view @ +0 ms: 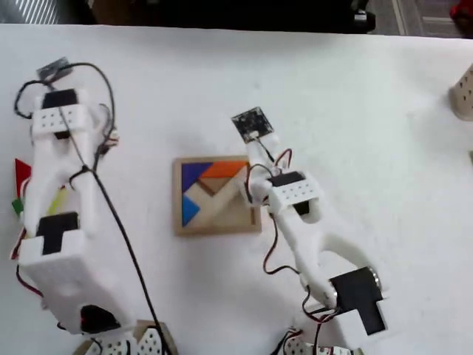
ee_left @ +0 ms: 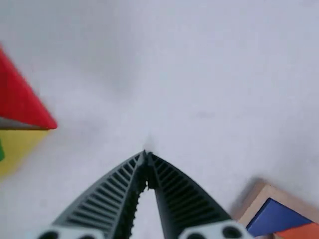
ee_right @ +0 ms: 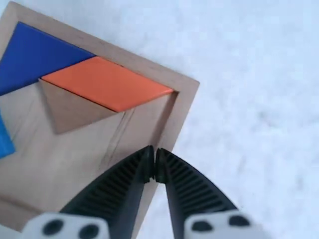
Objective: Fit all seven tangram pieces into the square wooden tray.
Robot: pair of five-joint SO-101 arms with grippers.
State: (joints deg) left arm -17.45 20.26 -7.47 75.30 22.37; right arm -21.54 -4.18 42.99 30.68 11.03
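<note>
Right now the right pincer point(ee_right: 153, 155) is pinched together, holding nothing, over one edge of the wooden tray point(ee_right: 185, 94). An orange piece point(ee_right: 107, 85) and a blue piece point(ee_right: 35, 55) lie inside the tray. The left pincer point(ee_left: 146, 158) is pinched together too, over the white counter point(ee_left: 199, 74), near a red piece point(ee_left: 20, 99) and a yellow piece point(ee_left: 15, 147).

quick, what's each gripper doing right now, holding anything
Left gripper: closed, holding nothing.
Right gripper: closed, holding nothing, at the tray rim.
</note>
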